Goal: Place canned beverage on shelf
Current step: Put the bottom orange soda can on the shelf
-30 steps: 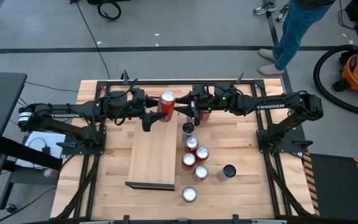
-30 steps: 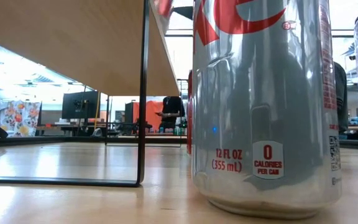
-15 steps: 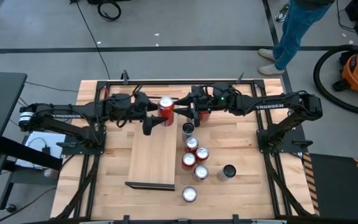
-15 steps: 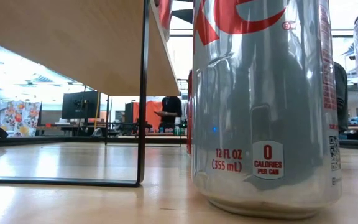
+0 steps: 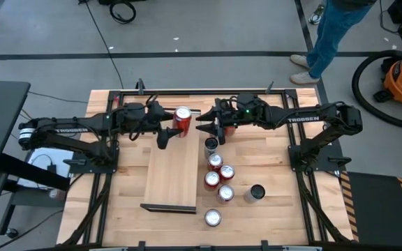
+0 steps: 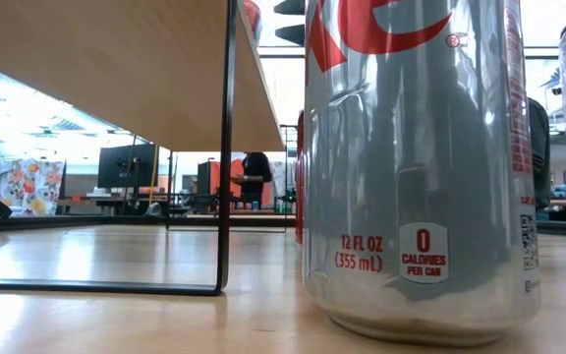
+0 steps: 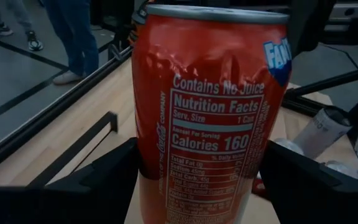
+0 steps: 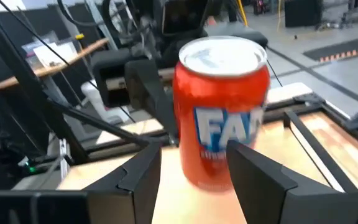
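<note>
A red canned beverage [image 5: 182, 118] stands upright over the far end of the shelf [image 5: 172, 174], a pale wooden board raised on thin dark legs [image 6: 226, 147]. My left gripper [image 5: 175, 124] reaches in from the table's left and is shut on the can [image 7: 210, 112]. My right gripper [image 5: 204, 124] reaches in from the right. It is open just short of the can [image 8: 222, 118], with nothing between its fingers. Whether the can's base touches the board I cannot tell. My left gripper pinches the red can between its two fingers [image 7: 98, 180], one on each side of the lower wall [image 7: 145, 171]. The fingers come nearly level from the table's left. The can sits upright, top up, over the shelf's far end.
Several cans stand on the table right of the shelf [image 5: 218, 178], one silver can close to the low camera [image 6: 411, 167], and a dark can apart [image 5: 257, 193]. Black frame rails run along the table's far edge [image 5: 201, 90]. A person stands beyond the table [image 5: 333, 35].
My left gripper has carried the red can a little toward the table's left and slightly down, away from my right gripper's fingertips. The can has stayed upright.
</note>
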Action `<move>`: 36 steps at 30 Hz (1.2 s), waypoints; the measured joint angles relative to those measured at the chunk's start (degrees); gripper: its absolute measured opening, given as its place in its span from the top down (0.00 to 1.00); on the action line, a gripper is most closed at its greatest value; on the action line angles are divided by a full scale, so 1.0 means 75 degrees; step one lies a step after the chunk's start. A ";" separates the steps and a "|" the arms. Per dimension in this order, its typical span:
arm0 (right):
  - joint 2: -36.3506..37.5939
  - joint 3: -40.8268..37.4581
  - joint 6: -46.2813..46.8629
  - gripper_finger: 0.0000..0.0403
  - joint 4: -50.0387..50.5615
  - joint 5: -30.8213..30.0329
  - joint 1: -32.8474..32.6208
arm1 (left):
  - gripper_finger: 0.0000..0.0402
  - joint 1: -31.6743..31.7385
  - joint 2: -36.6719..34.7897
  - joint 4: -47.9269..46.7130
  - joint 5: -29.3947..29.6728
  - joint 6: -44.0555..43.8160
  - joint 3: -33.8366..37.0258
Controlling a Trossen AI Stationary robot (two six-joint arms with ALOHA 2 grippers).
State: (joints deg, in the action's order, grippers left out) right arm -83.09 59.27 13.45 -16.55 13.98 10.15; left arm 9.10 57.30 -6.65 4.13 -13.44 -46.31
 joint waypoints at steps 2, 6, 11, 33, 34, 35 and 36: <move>0.0000 0.0000 0.0000 0.53 0.0152 -0.0015 0.0000 | 0.24 0.0178 -0.0267 0.0006 -0.0210 0.0001 0.0284; 0.0000 -0.0003 -0.0157 0.53 0.0228 -0.0019 -0.0006 | 0.24 0.0502 -0.0806 0.0390 -0.0533 0.0075 0.0864; 0.0000 -0.0003 -0.0275 0.53 0.0269 -0.0047 -0.0006 | 0.24 0.0923 -0.1387 0.0690 -0.0951 0.0185 0.1479; -0.0017 -0.0006 0.0159 0.52 0.0512 -0.0592 -0.0035 | 0.24 0.2020 -0.1946 0.1777 -0.2189 0.1666 0.3052; -0.0019 -0.0006 0.0200 0.52 0.0512 -0.0603 -0.0035 | 0.24 0.2020 -0.1941 0.1765 -0.2190 0.1740 0.3055; -0.0020 -0.0006 0.0210 0.52 0.0512 -0.0603 -0.0035 | 0.24 0.2020 -0.1943 0.1762 -0.2187 0.1804 0.3055; -0.0020 -0.0006 0.0205 0.52 0.0512 -0.0603 -0.0035 | 0.24 0.2017 -0.1946 0.1734 -0.2189 0.1909 0.3055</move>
State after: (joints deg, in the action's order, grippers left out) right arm -83.24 59.22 14.99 -12.71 9.46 9.89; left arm 24.23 42.70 6.35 -12.28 0.88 -23.40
